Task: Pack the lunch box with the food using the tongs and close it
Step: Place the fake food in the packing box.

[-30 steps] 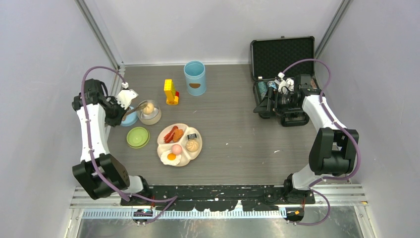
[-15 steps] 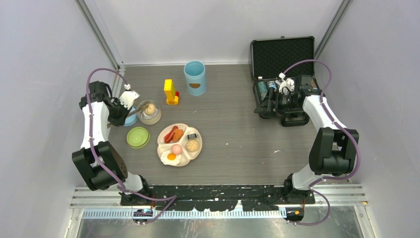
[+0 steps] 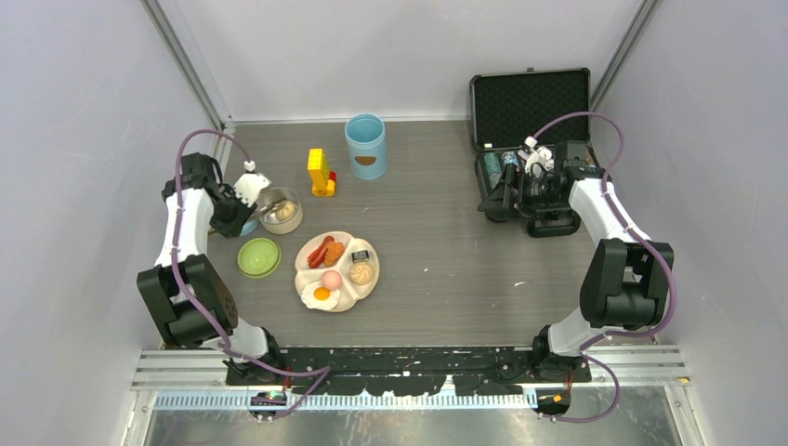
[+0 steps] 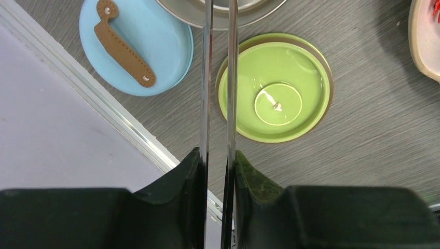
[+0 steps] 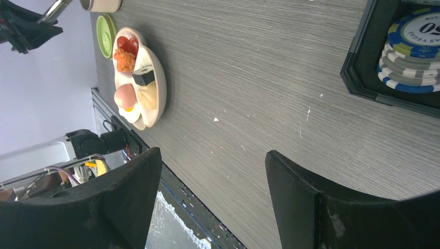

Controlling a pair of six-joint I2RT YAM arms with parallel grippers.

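Easing our squeeze: left gripper [image 4: 218, 155] still clasps tongs [image 4: 207, 78], tips over bowl [image 3: 297, 219], so we reckon beige piece [image 3: 282, 210] is prob. dropped in. Right gripper [image 5: 210, 161], well apart from bowl, gapes empty.

Even, diffuse light from overhead; top view bright, pale walls, only soft faint shadows on the surface [image 3: 446, 242] around the green lid [image 3: 258, 256]. Left wrist view: white glare streak at the lid's centre; tongs [image 4: 218, 78] crossing the lid's left edge are mirror-bright w/ dark streaks; left end effector [image 4: 218, 155] below the lid is near-black, slightly soft. Right wrist view: right end effector [image 5: 212, 161], well below the lid, underexposed & blurred; surface grain sharp, far corner by the lid soft
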